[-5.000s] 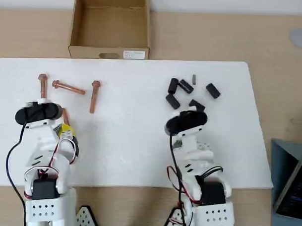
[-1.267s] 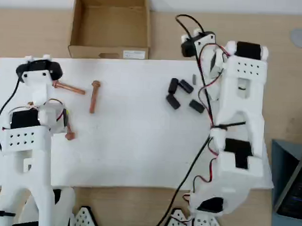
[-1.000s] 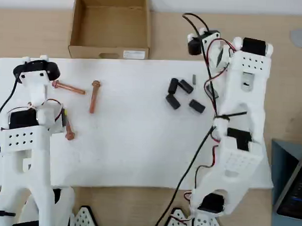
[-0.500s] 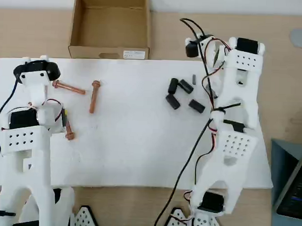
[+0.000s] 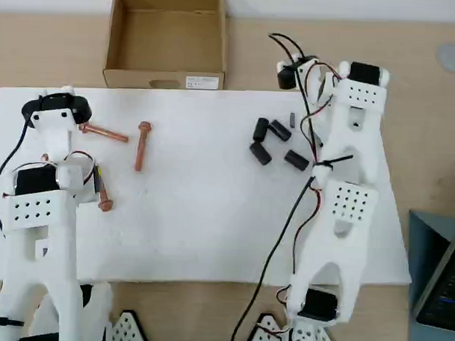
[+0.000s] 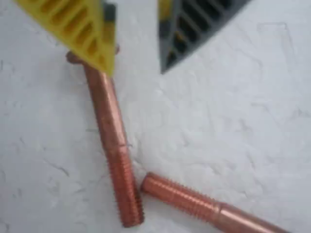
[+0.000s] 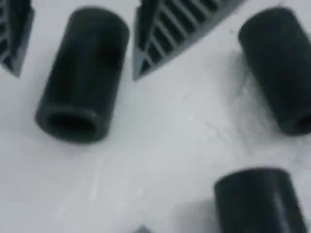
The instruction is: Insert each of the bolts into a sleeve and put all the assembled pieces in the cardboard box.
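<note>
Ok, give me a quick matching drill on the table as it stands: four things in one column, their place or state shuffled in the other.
1. cardboard box
2. bolts
3. sleeves
4. right gripper

A. black, lying on the right part of the white mat
B. open, one sleeve between its fingers
C. empty, past the mat's far edge
D. copper, lying on the left part of the mat

Pairs: 1-C, 2-D, 3-A, 4-B.

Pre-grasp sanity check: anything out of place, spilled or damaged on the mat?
Nothing alarming. Bolts loose at left of the mat, sleeves clustered right, cardboard box upright, empty. One oddity: a small grey stub beside the sleeves, unidentifiable.
</note>
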Robot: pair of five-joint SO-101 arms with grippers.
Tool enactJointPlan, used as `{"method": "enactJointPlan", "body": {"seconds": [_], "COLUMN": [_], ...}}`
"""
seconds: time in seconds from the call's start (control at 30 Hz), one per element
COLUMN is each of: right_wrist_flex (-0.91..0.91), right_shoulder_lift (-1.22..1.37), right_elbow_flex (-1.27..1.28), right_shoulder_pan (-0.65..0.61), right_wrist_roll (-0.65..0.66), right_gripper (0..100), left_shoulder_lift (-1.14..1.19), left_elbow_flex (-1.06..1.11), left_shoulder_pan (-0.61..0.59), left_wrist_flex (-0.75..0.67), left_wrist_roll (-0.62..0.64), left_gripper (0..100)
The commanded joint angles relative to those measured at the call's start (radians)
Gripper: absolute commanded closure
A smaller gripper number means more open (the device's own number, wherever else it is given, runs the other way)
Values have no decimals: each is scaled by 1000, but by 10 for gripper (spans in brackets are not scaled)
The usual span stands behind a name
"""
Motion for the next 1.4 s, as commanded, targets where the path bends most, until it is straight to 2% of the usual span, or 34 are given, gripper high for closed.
{"method": "enactJointPlan", "body": {"seconds": [0.0,0.1,0.33,0.63,0.97,1.13,1.37], "right_wrist_flex": [6,6,0,52,69,69,69], "right_shoulder_lift": [18,48,99,-15,-344,-568,-928], "right_elbow_flex": [-56,-56,-56,-56,5,196,527], "right_shoulder_pan": [15,16,13,5,2,2,4], "right_wrist_roll": [6,6,6,0,-124,-135,-242], "right_gripper": [824,834,989,988,988,988,988], "left_shoulder_lift": [-1,-1,-1,-8,-7,-1,-1], "left_elbow_flex": [-5,-5,-5,-14,-95,-155,-287], "left_shoulder_pan": [-2,-2,-5,-8,-6,-6,-2], "left_wrist_flex": [2,3,6,25,144,198,296], "left_wrist_roll": [-6,-6,-6,-6,-2,-2,0], "left_gripper": [926,926,926,927,927,928,928]}}
